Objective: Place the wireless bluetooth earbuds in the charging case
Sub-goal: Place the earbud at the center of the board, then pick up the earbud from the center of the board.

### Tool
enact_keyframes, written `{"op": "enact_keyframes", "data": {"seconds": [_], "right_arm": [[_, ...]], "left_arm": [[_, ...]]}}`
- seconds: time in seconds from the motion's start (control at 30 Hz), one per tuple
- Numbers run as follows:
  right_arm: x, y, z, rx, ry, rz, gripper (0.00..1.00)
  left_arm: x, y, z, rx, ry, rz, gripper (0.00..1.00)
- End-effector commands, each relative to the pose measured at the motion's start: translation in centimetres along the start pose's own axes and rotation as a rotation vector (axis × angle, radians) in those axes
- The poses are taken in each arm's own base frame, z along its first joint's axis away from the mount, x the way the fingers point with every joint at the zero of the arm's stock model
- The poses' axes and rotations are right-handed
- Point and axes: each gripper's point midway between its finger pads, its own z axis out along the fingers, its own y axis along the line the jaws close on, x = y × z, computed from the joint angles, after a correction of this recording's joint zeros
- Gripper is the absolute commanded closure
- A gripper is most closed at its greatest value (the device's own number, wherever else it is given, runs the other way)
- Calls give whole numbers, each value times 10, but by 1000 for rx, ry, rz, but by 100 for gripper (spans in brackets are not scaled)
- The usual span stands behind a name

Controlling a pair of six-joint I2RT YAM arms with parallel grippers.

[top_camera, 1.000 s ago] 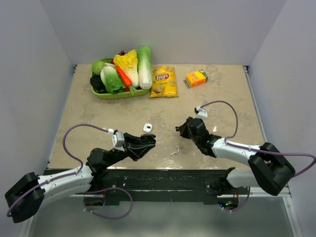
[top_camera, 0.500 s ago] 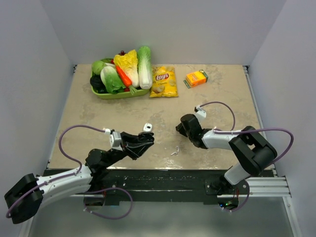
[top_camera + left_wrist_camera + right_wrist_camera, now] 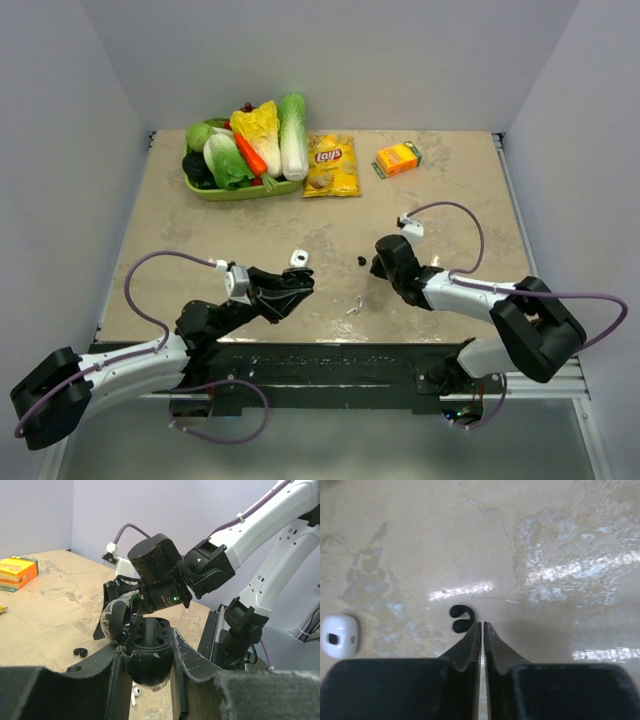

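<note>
Black charging case (image 3: 150,639) half-hidden in left gripper (image 3: 148,659), earbud (image 3: 456,613) beside right gripper (image 3: 482,626)

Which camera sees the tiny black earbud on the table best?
Right wrist: the earbud looks biggest there, sharp and unblocked. The top view shows it as a mere speck; the left wrist, as a small dark blob.

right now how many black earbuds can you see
1, a clip-shaped black earbud lying just beside the right pincer's shut tips; it is tiny.
</note>
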Motion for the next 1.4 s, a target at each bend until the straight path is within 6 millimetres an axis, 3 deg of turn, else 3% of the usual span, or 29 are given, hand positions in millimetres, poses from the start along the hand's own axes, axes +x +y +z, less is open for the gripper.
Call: {"op": "enact_keyframes", "data": {"seconds": [0.0,0.4,0.77,1.1,1.37], "right_arm": [[10,-22,7,62,6,-111,100],[30,1,34,-5,81,-135,100],[48,4,25,-19,142,-134,100],[66,24,14,-56,180,-164,100],[58,10,9,12,151,-154,98]], "left_arm": [[-2,-6,-7,31,-37,6,100],[-3,-5,-10,22,-38,7,100],[-1,-5,-10,24,-35,7,100],[-4,-7,-9,32,-45,3,100],[3,-5,-16,24,-30,-2,100]]}}
